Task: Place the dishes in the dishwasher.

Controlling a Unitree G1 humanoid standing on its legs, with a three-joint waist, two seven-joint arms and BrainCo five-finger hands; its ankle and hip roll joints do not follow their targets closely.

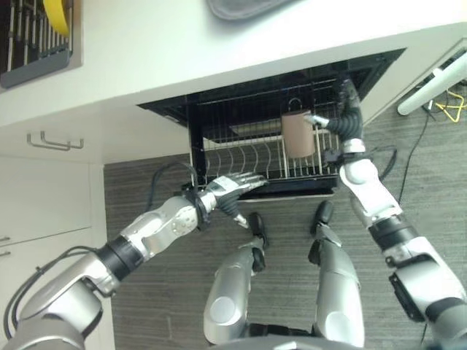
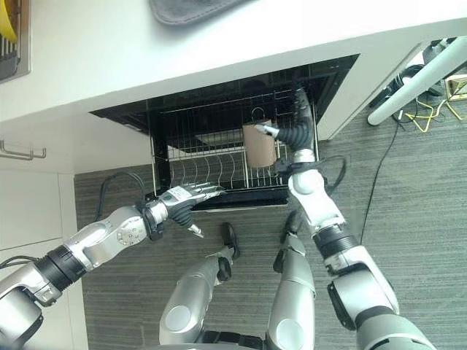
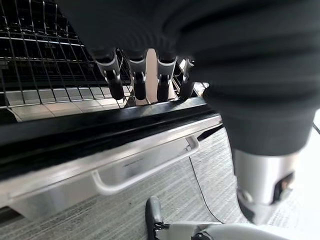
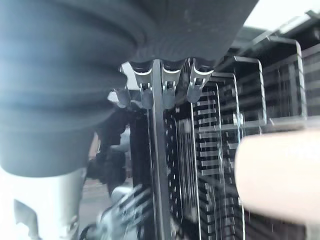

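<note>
The dishwasher [image 1: 219, 102] stands open under the white counter, its wire rack [image 1: 241, 157] pulled out. A tan cup [image 1: 297, 133] lies on its side at the rack's right side, also showing in the right wrist view as the cup [image 4: 280, 175]. My right hand [image 1: 321, 120] is just right of the cup with the thumb near its rim. Its fingers [image 4: 150, 92] lie relaxed along a rack wire, apart from the cup. My left hand [image 1: 232, 186] is open, its straight fingers [image 3: 137, 82] resting on the rack's front edge.
The dishwasher's front panel with a silver handle [image 3: 145, 172] lies below the left hand. A dark drying rack [image 1: 36, 44] with a yellow item [image 1: 57, 14] and a grey mat [image 1: 241, 7] sit on the counter. A white frame leg [image 1: 438, 80] and yellow cables [image 1: 452, 109] are at right.
</note>
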